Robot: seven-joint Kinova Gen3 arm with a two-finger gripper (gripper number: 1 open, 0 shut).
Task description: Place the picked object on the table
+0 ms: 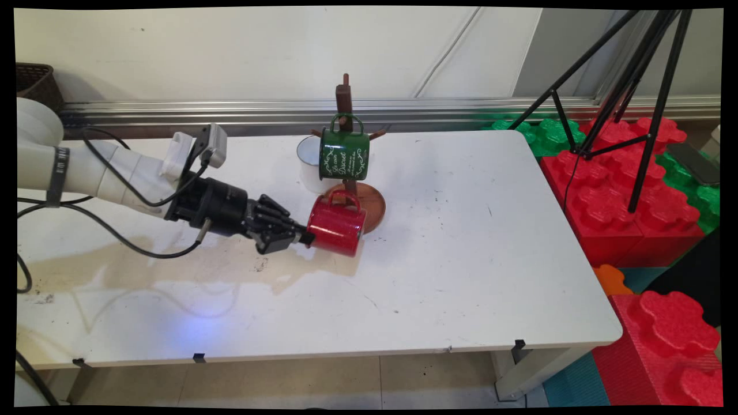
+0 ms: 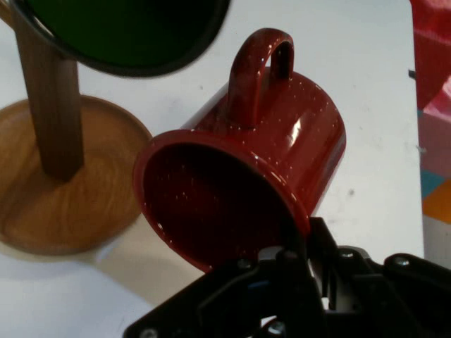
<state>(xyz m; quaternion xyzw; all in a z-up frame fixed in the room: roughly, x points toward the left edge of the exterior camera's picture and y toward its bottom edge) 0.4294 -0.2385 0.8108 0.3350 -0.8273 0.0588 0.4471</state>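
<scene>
Reaching in low from the left, the claw (image 1: 304,235) is clamped on the rim of a red mug (image 1: 337,225), one finger inside the mouth, holding it on its side with the handle up, just above the desk (image 1: 461,259) and beside the round wooden base of the mug tree (image 1: 360,199). The mug looks like enamelled metal: light, stiff and glossy, so probably slippery in a rim pinch. Behind and above it a green mug (image 1: 344,153) hangs on the tree, a white cup (image 1: 308,164) behind.

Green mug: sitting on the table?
No, the green mug hangs by its handle from a peg of the wooden mug tree.
</scene>
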